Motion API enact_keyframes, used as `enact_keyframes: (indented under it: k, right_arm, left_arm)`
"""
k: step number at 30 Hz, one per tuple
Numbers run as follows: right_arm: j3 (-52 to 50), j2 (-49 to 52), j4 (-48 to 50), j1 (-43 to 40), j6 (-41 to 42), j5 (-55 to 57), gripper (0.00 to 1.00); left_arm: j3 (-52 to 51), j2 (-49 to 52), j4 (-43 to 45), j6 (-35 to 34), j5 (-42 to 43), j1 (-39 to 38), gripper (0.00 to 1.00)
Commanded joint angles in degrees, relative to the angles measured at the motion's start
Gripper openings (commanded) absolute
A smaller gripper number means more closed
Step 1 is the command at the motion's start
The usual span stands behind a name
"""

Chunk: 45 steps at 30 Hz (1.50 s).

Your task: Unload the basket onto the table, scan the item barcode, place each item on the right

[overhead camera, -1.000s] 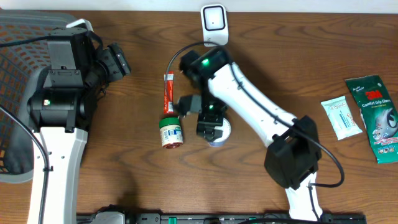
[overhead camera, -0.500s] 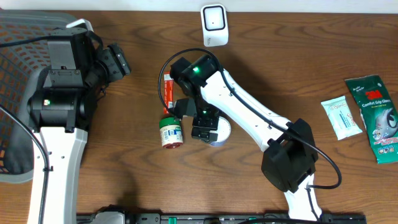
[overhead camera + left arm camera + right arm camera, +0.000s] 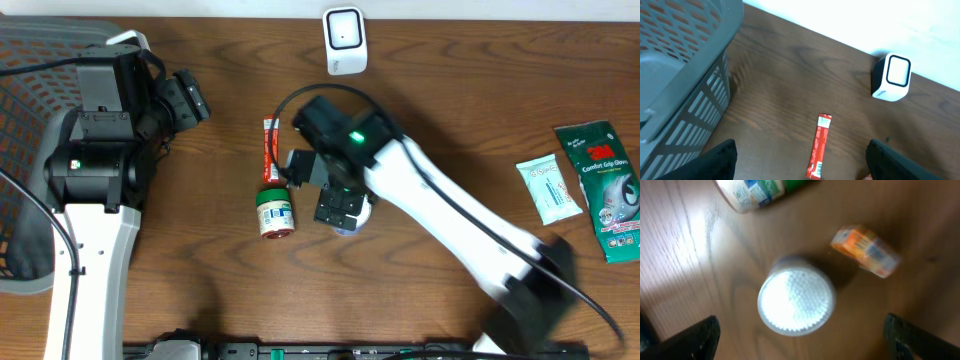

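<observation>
White and ribbed, the lid of a small tub [image 3: 796,301] is seen directly beneath the right gripper [image 3: 338,206], whose jaws are spread wide and hold nothing. The tub, judged to be the item for scanning, stands near the middle of the table [image 3: 450,90], just beside a green-labelled jar [image 3: 275,212]. The descent is best centred, so that the lid is straddled evenly and neither the jar nor a blurred orange item [image 3: 867,251] is nudged. The left gripper [image 3: 801,159] is also wide open and empty. The scanner [image 3: 343,40] stands at the far edge. "3M" and "Comfort Grip" can be read on the green packet [image 3: 605,190] near the right edge — other labels are too blurred.
</observation>
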Motion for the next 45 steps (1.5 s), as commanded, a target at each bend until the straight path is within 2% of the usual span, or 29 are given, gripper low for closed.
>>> enact_keyframes:
  k: [1, 5, 8, 11, 19, 26, 31, 36, 42, 45]
  right_arm:
    - [-9.3, -2.8, 5.1, -0.6, -1.6, -1.0, 0.99]
    - [-15.0, -1.9, 8.6, -0.3, -1.8, -1.6, 0.99]
    - [-15.0, -1.8, 8.4, 0.1, -1.9, -3.7, 0.99]
    - [-15.0, -1.7, 7.3, 0.3, -6.1, -3.5, 0.99]
    - [-15.1, 0.0, 14.3, -0.7, -6.1, 0.2, 0.99]
    - [-15.4, 0.5, 13.8, -1.4, -6.2, 0.4, 0.99]
    - [-15.6, 3.3, 13.9, -2.8, -7.5, -4.7, 0.99]
    - [-15.6, 7.4, 14.3, -3.6, -7.4, -4.6, 0.99]
    - [-15.2, 7.4, 13.9, -3.5, -5.4, -4.6, 0.91]
    - [-14.3, 7.4, 13.6, -3.5, -4.0, -4.6, 0.83]
  left_arm:
    - [0.3, 0.1, -0.2, 0.7, 0.1, 0.2, 0.82]
    - [0.3, 0.1, -0.2, 0.7, 0.1, 0.2, 0.82]
    - [0.3, 0.1, -0.2, 0.7, 0.1, 0.2, 0.82]
    - [0.3, 0.1, -0.2, 0.7, 0.1, 0.2, 0.82]
    - [0.3, 0.1, -0.2, 0.7, 0.1, 0.2, 0.82]
    - [0.3, 0.1, -0.2, 0.7, 0.1, 0.2, 0.82]
    - [0.3, 0.1, -0.2, 0.7, 0.1, 0.2, 0.82]
    - [0.3, 0.1, -0.2, 0.7, 0.1, 0.2, 0.82]
    - [0.3, 0.1, -0.2, 0.7, 0.1, 0.2, 0.82]
    - [0.3, 0.1, -0.2, 0.7, 0.1, 0.2, 0.82]
